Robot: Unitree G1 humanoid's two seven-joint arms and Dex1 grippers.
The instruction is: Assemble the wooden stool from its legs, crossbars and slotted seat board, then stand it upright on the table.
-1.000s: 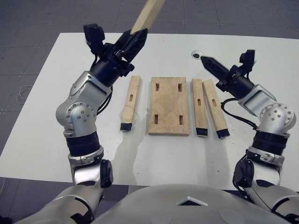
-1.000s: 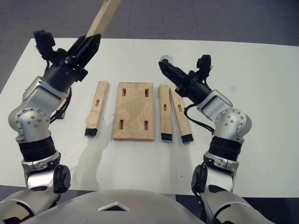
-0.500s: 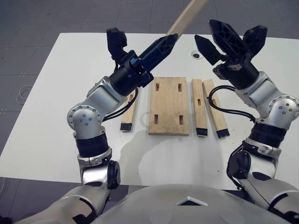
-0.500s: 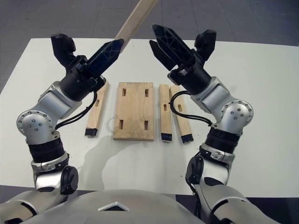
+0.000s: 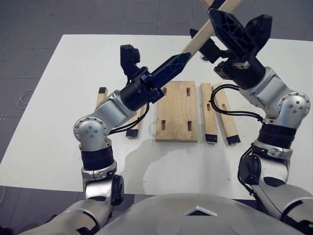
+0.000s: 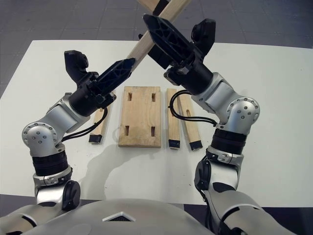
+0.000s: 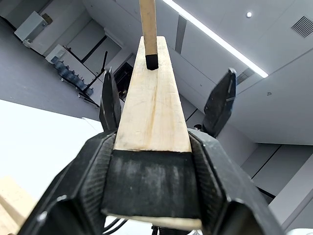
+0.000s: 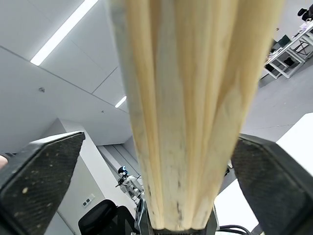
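- The left gripper (image 5: 182,58) is clamping the black-capped end of a wooden leg (image 6: 142,45). It is holding it raised above the table (image 5: 49,98), with the free end slanting up and away past its fingertips.
- The right gripper (image 5: 201,22) is hanging further along that same leg with its jaws spread wide. One finger is on each side of the wood, and in its wrist view there is a gap between each finger and the wood, so it is not gripping.
- A second wooden stick (image 7: 148,29) with a dark tip is crossing the leg's far end, beyond both grippers. I cannot tell what is holding it.
- The seat board (image 5: 177,111) is lying flat on the table below the left gripper, on the robot's side of it, showing its four slots.
- Two slotted legs (image 5: 209,112) (image 5: 225,115) are lying side by side just beside the board, below the right gripper and its arm.
- Another leg (image 5: 133,128) is lying on the board's other side, partly hidden under the left arm.
- A shorter black-ended piece (image 5: 100,97) is lying further out from that arm.
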